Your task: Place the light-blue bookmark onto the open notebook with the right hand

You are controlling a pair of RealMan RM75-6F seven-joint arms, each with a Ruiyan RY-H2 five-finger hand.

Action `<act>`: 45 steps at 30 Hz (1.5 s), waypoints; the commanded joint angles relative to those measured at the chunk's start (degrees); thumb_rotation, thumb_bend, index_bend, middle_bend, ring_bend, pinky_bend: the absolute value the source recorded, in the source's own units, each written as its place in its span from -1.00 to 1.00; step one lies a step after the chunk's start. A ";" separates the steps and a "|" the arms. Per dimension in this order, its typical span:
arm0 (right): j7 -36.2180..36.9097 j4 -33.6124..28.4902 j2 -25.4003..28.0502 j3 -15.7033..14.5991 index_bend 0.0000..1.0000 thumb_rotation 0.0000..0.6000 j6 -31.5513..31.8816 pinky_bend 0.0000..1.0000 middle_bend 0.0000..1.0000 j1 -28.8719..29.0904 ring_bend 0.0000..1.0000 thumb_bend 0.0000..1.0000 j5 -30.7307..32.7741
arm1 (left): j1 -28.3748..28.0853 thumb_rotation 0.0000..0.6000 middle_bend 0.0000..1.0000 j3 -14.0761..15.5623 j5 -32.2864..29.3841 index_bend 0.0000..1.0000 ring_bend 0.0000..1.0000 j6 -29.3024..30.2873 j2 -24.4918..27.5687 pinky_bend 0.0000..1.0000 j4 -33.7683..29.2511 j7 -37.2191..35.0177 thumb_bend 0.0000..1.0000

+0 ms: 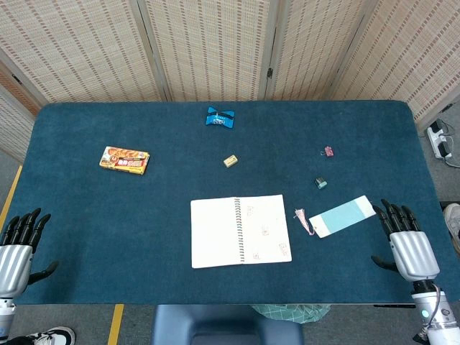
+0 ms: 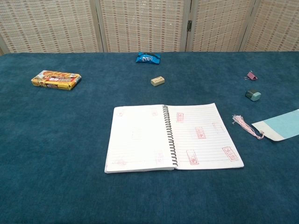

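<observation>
The light-blue bookmark (image 1: 343,215) lies flat on the blue table, its pink tassel (image 1: 302,218) pointing toward the open spiral notebook (image 1: 239,231). In the chest view the bookmark (image 2: 280,127) runs off the right edge, right of the notebook (image 2: 170,137). My right hand (image 1: 406,241) hovers over the table's near right, fingers spread and empty, fingertips just right of the bookmark's end. My left hand (image 1: 18,244) hangs at the near left edge, fingers apart, holding nothing. Neither hand shows in the chest view.
An orange snack box (image 1: 124,159) lies at the left, a blue packet (image 1: 220,118) at the back, a small eraser (image 1: 230,161) mid-table. A pink clip (image 1: 328,151) and a small teal block (image 1: 320,183) sit behind the bookmark. Woven screens stand behind.
</observation>
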 commanded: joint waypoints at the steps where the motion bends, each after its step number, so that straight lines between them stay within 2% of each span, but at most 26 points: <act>1: -1.61 1.49 -0.94 0.37 -1.00 1.00 0.60 -1.00 -1.00 0.19 -1.00 -1.00 -0.18 | -0.07 1.00 -1.00 -0.10 -0.27 -0.78 -1.00 -0.22 -0.12 -0.96 0.04 0.12 -0.56; 6: -1.35 2.14 -1.06 0.31 -0.95 1.00 -0.53 -1.00 -1.00 0.59 -1.00 -1.00 0.35 | -0.30 1.00 -1.00 -0.19 -0.63 -0.78 -1.00 -0.77 -0.36 -0.96 0.03 0.07 -0.56; 10: 0.26 6.13 -1.40 1.09 -0.68 1.00 -2.63 -1.00 -1.00 2.87 -1.00 -1.00 -0.60 | -0.50 1.00 -1.00 -0.41 -0.51 -0.78 -1.00 -0.74 -0.33 -0.96 -0.26 -1.07 -0.56; 12: 2.05 9.11 -1.52 0.89 -0.47 1.00 -4.74 -1.00 -1.00 4.70 -1.00 -0.96 -2.11 | -0.86 1.00 -1.00 -0.44 -0.43 -0.77 -1.00 -1.27 -0.54 -0.96 0.07 -1.51 -0.56; 16: 4.61 9.24 0.83 0.65 -0.33 1.00 -11.40 -1.00 -1.00 8.15 -1.00 -0.86 -1.71 | -1.53 1.00 -1.00 -0.21 -0.81 -0.77 -1.00 -2.99 -0.71 -0.96 0.63 -1.16 -0.56; 20: 2.94 9.90 1.62 1.20 -0.30 1.00 -16.47 -1.00 -1.00 11.22 -1.00 -0.85 -0.50 | -2.23 1.00 -1.00 0.28 -0.79 -0.77 -1.00 -4.83 -0.40 -0.96 0.74 -1.47 -0.56; 23: 0.12 11.59 0.23 1.73 -0.31 1.00 -20.99 -1.00 -1.00 13.95 -1.00 -0.85 1.53 | -2.27 1.00 -1.00 0.09 -1.52 -0.77 -1.00 -5.06 -0.22 -0.96 0.37 -1.02 -0.56; 27: 0.67 13.68 -1.46 1.97 -0.31 1.00 -23.82 -1.00 -1.00 15.85 -1.00 -0.83 2.74 | -2.31 1.00 -1.00 0.21 -1.60 -0.77 -1.00 -5.19 -0.26 -0.96 0.28 -0.75 -0.56; 32: 2.66 17.05 -3.37 1.89 -0.31 1.00 -26.12 -1.00 -1.00 18.15 -1.00 -0.74 2.34 | -2.62 1.00 -1.00 0.33 -2.65 -0.77 -1.00 -6.62 0.30 -0.96 0.13 -1.23 -0.56; 38: 2.32 18.03 -4.26 1.19 -0.46 1.00 -29.39 -1.00 -1.00 20.34 -1.00 -0.69 2.68 | -2.47 1.00 -1.00 0.20 -2.96 -0.77 -1.00 -6.28 0.62 -0.96 0.04 -1.86 -0.56; 45: 3.45 20.81 -6.63 0.66 -0.36 1.00 -30.63 -1.00 -0.98 21.54 -1.00 -0.59 3.04 | -2.49 1.00 -1.00 0.28 -3.14 -0.76 -1.00 -6.39 0.69 -0.96 0.04 -1.75 -0.56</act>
